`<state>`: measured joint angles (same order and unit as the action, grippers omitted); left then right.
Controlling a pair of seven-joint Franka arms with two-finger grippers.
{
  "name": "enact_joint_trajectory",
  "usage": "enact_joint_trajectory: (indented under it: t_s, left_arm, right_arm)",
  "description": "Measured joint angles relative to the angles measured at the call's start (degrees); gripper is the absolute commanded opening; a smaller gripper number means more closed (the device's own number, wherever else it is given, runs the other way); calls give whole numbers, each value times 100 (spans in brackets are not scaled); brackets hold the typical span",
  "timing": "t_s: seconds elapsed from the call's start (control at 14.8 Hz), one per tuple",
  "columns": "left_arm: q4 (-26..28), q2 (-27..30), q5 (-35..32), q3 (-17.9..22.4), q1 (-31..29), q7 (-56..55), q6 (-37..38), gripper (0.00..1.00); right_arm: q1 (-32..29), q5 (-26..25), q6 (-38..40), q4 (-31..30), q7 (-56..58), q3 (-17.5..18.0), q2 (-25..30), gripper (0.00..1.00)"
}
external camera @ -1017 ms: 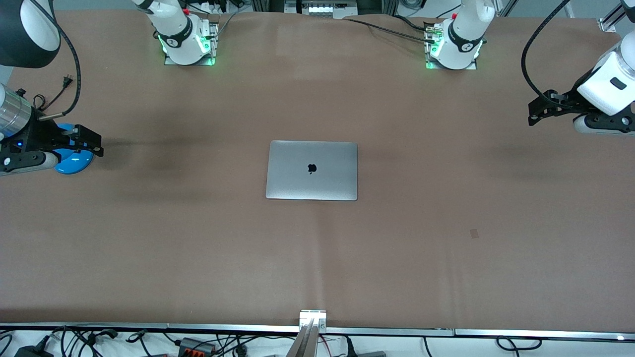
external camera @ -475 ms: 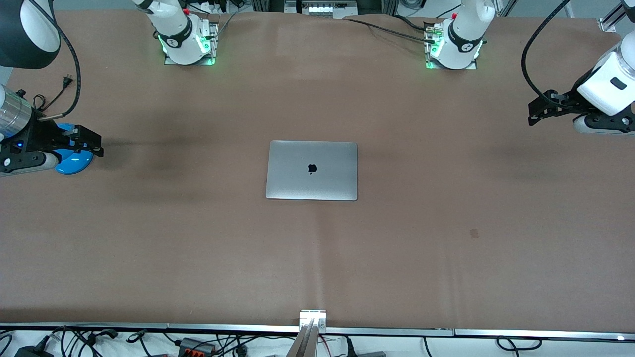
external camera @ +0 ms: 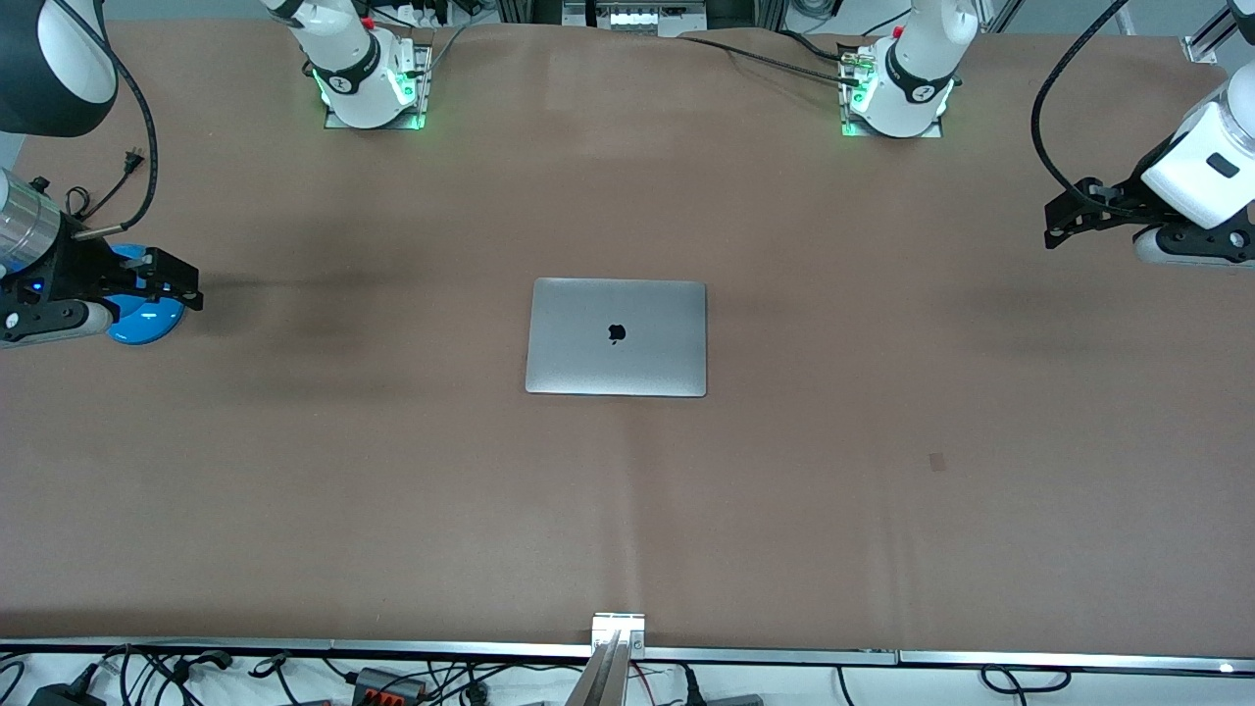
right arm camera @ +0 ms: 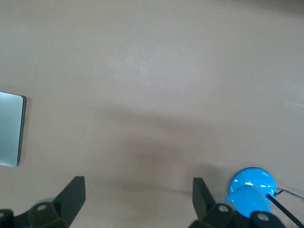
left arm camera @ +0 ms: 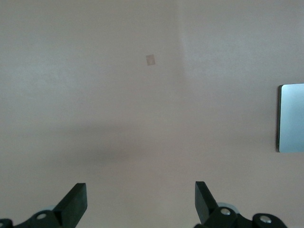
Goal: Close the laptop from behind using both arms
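laptop (external camera: pixel 616 337) shut flat, long axis base-to-base

Right claw (right arm camera: pixel 137 202): two black fingers (right arm camera: pixel 71 194) spread wide apart, nothing between them, hanging over bare matte brown desk (right arm camera: pixel 152 71). Soft dark shadow band across desk surface ahead of claw. Slim silver-grey rectangular laptop (right arm camera: pixel 10 129): only one side edge and its two rounded corners in frame, lid flat, well apart from claw. Glossy bright blue round lamp base (right arm camera: pixel 251 187) just beside one finger, thin black cable (right arm camera: pixel 285 211) running off it.
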<state>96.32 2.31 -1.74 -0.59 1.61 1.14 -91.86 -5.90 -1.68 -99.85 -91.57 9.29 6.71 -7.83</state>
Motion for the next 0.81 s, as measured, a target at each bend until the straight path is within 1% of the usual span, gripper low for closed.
enact_joint_trajectory:
  t_s: [0.47,0.81]
  left_arm:
    - [0,0,0,0,0,0,0,100]
    - [0,0,0,0,0,0,41,100]
  right_arm:
    - [2,0,-26,7,0,11,7,100]
    - [0,1,-16,161,-3,13,57,100]
